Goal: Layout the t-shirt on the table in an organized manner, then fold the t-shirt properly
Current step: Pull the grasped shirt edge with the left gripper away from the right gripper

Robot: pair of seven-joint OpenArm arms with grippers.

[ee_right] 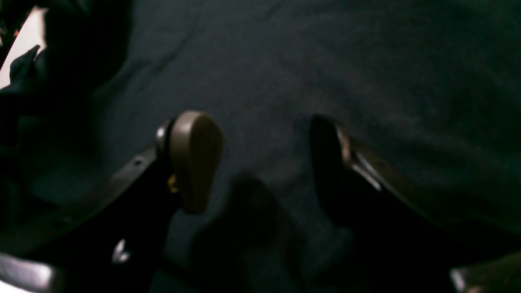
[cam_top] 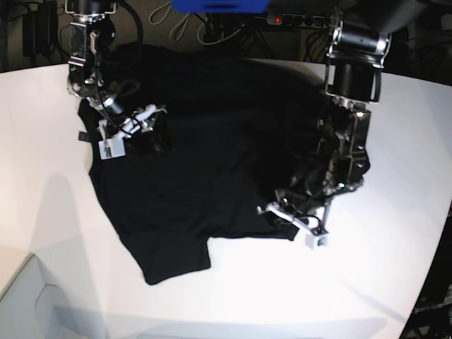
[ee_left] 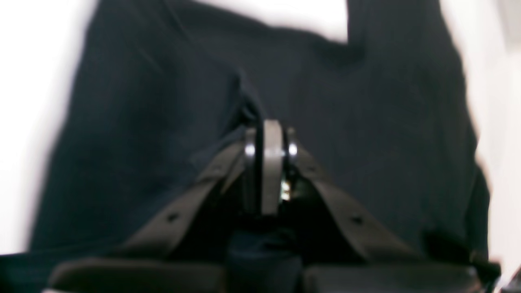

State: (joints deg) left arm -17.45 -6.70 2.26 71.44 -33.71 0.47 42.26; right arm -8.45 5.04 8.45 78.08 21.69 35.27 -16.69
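Observation:
The black t-shirt lies spread on the white table, with creases and one sleeve pointing toward the front edge. My left gripper is shut at the shirt's right edge, its fingers pressed together on a puckered fold of the cloth; in the base view the left gripper sits low on that edge. My right gripper stands open just above the dark cloth, nothing between its fingers. In the base view the right gripper hovers over the shirt's upper left part.
Cables and a power strip run along the back behind the table. A pale box sits at the front left corner. The table's curved edge falls away at the right.

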